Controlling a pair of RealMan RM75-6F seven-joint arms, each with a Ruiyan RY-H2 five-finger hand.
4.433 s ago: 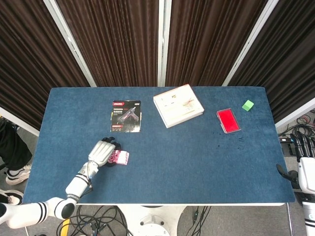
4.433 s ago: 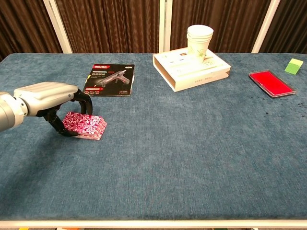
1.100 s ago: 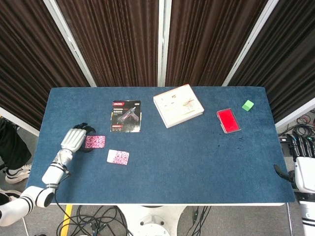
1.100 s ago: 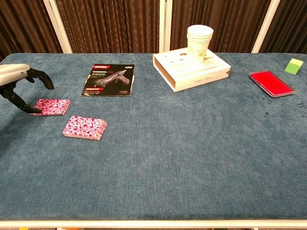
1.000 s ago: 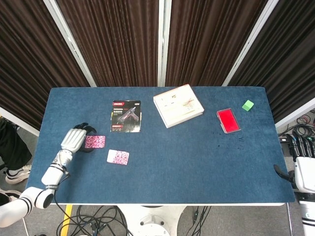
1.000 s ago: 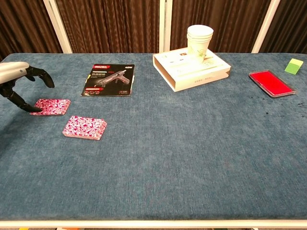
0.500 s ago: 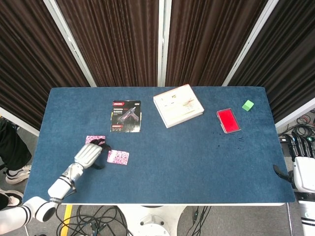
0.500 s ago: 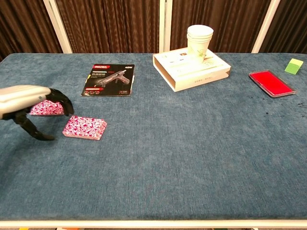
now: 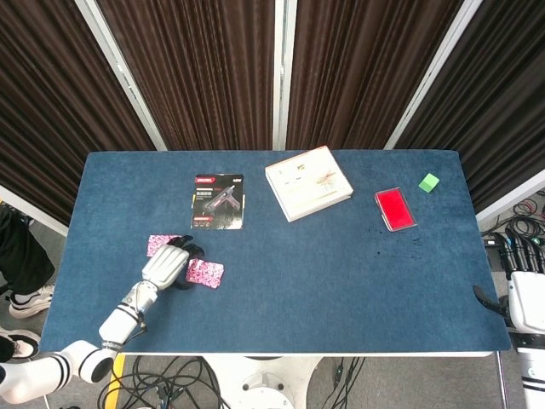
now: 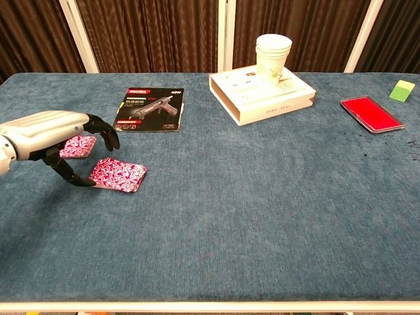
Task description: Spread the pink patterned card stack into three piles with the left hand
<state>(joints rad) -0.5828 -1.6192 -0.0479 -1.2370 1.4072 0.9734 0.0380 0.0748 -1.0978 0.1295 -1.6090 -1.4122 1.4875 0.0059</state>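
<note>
— Left hand (image 10: 56, 141): smooth silver-grey shell over the back, rounded like a cap, with black fingers (image 10: 105, 133) below (jointed, slim, matte).
— From above, same left hand (image 9: 166, 267) pale grey, joined to a silver-and-white forearm (image 9: 119, 319) in stacked cylinder sections; black bands ringing the white segment near the frame's lower left edge.
— Right hand (image 9: 526, 285): white casing at the frame's right edge, dark fingers above (mostly cut off).

Left hand (image 10: 56, 141) low, palm down, fingers (image 10: 108, 134) spread and curled, forearm (image 9: 119, 319) stretched forward
</note>
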